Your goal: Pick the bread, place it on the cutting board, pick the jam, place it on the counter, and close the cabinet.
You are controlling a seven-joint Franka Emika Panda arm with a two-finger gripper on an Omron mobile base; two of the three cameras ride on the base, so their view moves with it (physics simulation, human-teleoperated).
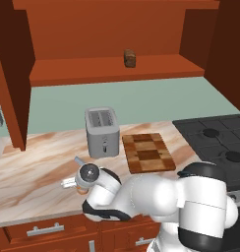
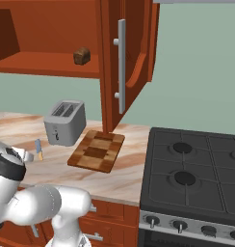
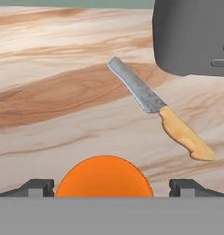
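Orange jam (image 3: 103,177), one jar, sits between the wide-spread claw (image 3: 111,187); one knife (image 3: 160,109) nearby.

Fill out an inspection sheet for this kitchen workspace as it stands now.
Surface: counter, marbled stone.
Job's things: bread still on the cabinet shelf; cutting board bare, right of the toaster; jam on the counter between the fingertips, not gripped.
Clutter: toaster; tan-handled knife lying flat beside it.
Grippers: gripper open, low over the counter, astride the jam.
Cables: nothing seen.
Surroundings: cabinet doors open; stove to the right; drawers below the counter.
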